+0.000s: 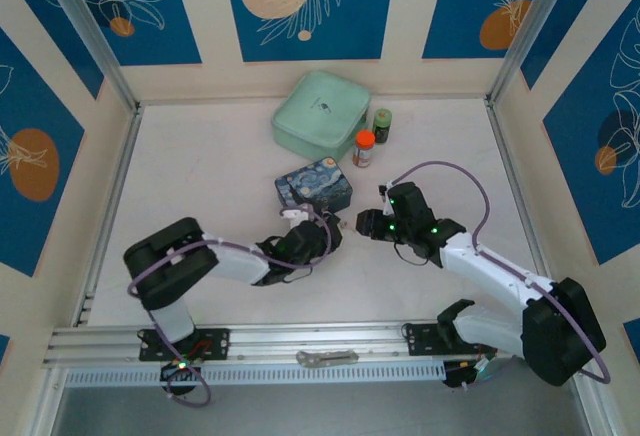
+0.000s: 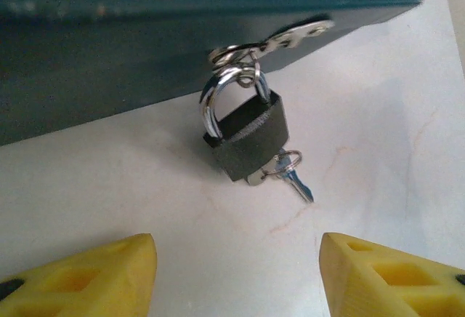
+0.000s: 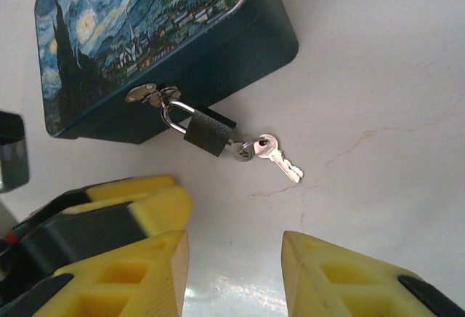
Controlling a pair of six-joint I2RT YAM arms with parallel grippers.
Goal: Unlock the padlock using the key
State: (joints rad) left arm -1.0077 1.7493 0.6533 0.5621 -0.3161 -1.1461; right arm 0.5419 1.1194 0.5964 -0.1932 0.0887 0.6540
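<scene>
The small dark padlock (image 2: 247, 139) hangs by its silvery shackle from the hasp (image 2: 294, 35) of the painted blue tin (image 3: 160, 41) and rests on the white table. A key (image 3: 240, 151) sits at the padlock's bottom, seemingly in the keyhole. A ring links it to a second key (image 3: 280, 158) lying flat. My left gripper (image 2: 238, 262) is open a short way in front of the padlock (image 3: 208, 131), with nothing between its yellow fingers (image 2: 109, 273). My right gripper (image 3: 234, 259) is open too, set back from the keys, and its left finger lies beside the left gripper's finger (image 3: 149, 202).
The tin (image 1: 314, 186) stands mid-table, with the left gripper just in front of it and the right one off its front right corner. Behind it are a mint-green case (image 1: 320, 111) and two small bottles (image 1: 364, 148) (image 1: 382, 126). A flat silver metal piece (image 1: 325, 358) lies on the front rail.
</scene>
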